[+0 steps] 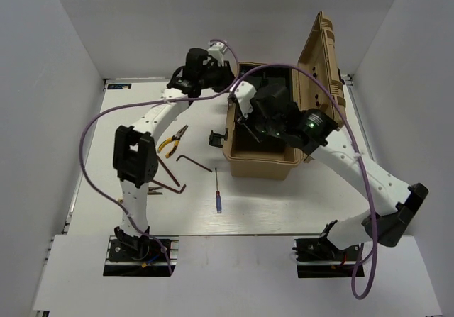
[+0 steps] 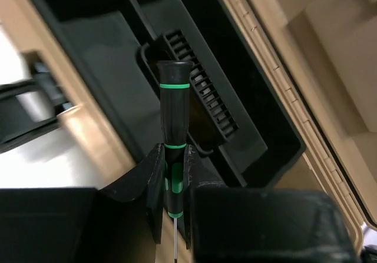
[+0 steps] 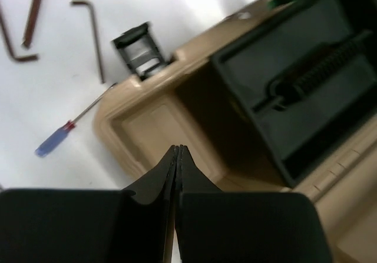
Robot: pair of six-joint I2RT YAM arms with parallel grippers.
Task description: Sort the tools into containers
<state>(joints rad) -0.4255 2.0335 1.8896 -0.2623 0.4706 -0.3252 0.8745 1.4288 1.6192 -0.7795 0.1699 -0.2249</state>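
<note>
Left wrist view: left jaws clamp a black, green-banded screwdriver (image 2: 174, 107) above the toolbox's (image 2: 88, 133) black tray (image 2: 112, 86). Right jaws pressed together, empty, over the toolbox's left end. Blue screwdriver (image 1: 217, 189) lies on the counter (image 1: 284, 207), near side.

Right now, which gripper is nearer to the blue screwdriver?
Right. The right gripper hangs over the near end of the toolbox, by the blue screwdriver; the left gripper, holding a black screwdriver, over its far end.

No legible text, brand, number or sign in any view, perhaps partly owing to wrist-view blur.
</note>
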